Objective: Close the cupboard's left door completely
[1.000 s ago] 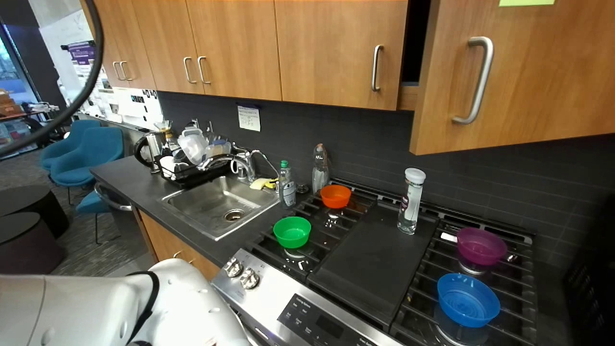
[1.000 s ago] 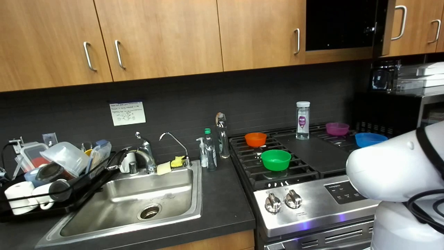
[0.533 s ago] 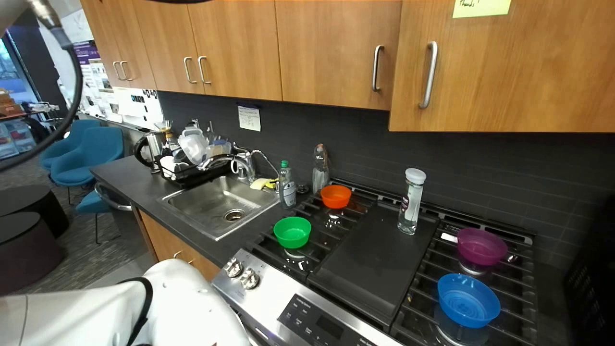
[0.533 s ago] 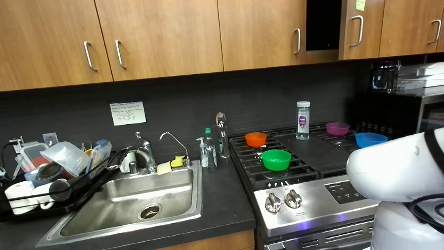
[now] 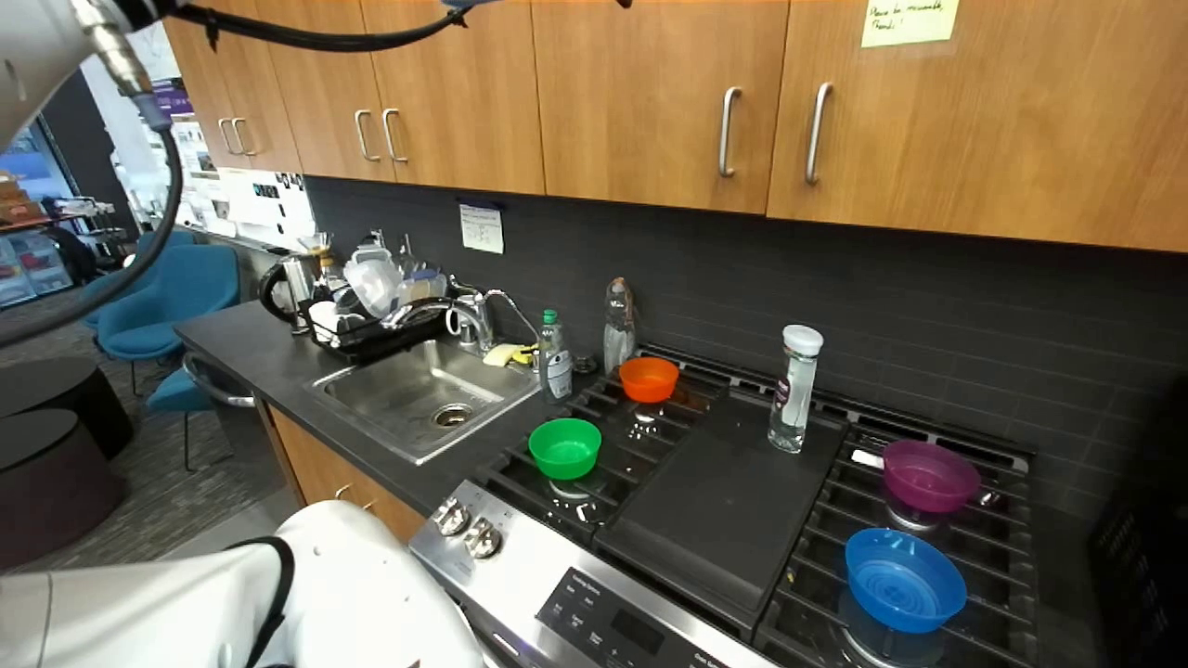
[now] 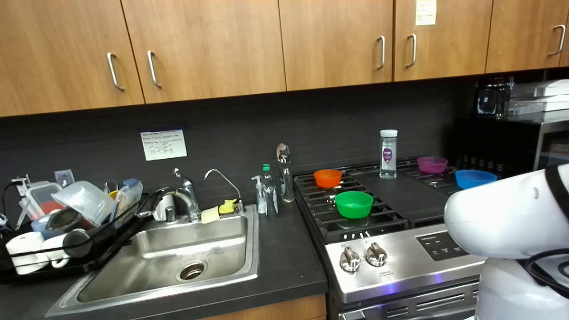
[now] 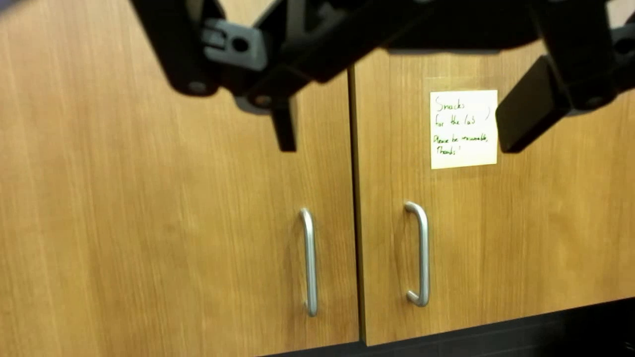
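The cupboard's left door (image 7: 188,198) is a plain brown panel with a slim silver handle (image 7: 309,263). It lies flat in its frame, also in both exterior views, left door (image 5: 650,102) and left door (image 6: 335,44). Beside it on the right is the matching labelled door (image 7: 496,238), its edge along a narrow dark gap. Whether that door is fully flush I cannot tell. My gripper (image 7: 399,148) hangs at the top of the wrist view in front of both doors, fingers wide apart with nothing between them. Neither exterior view shows it clearly.
Beneath the cupboard, the stove (image 6: 402,258) carries an orange bowl (image 6: 328,178), a green bowl (image 6: 354,205), a blue bowl (image 5: 905,580), a purple bowl (image 5: 931,476) and a tall bottle (image 6: 388,155). A sink (image 6: 155,284) and loaded dish rack (image 6: 111,249) are to its left.
The labelled door has swung inward from standing well out to nearly in line with the left door, covering the dark interior. More of my arm and cable shows along the top of an exterior view.
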### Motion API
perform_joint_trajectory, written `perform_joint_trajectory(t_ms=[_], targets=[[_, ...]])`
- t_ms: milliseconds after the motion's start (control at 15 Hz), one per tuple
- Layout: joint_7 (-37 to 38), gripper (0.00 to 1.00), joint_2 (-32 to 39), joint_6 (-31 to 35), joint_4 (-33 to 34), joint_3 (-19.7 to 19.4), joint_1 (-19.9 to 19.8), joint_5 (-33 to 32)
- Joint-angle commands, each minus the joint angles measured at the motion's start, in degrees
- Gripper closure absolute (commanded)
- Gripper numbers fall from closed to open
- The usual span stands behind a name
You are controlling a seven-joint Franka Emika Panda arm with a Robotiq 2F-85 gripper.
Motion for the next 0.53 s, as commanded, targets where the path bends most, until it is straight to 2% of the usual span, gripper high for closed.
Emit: perform_joint_trajectory(t_ms=[0,133,467], targets=[[2.16,0.00,0.87,-1.65,-0.21,-0.04,-1.76,-3.83],[2.43,0.00,0.73,-3.13,-1.83,-0.48,-2.58,-6.44],[4.05,0.00,0.33,-1.03,-7.99,-1.00,-3.70,-10.29]])
